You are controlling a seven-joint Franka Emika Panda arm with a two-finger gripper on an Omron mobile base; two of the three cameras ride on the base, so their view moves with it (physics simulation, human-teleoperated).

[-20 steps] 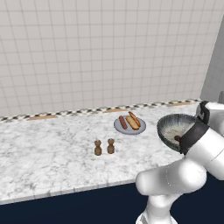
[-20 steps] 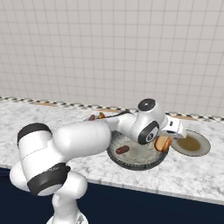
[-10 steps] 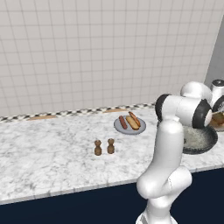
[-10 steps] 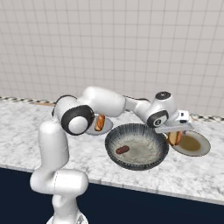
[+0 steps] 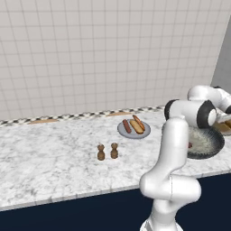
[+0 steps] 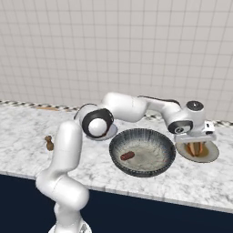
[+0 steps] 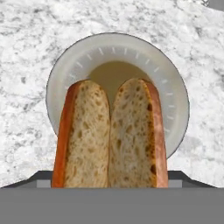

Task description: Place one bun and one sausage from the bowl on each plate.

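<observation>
Your robot is a smooth, shiny white arm (image 6: 68,150) made of fat round tubes. Dark grey rings and caps (image 6: 97,127) sit at its bends.

Base views flank the arm, sharing the counter (image 5: 54,149) (opposite sides), hand view close, looking down
</observation>
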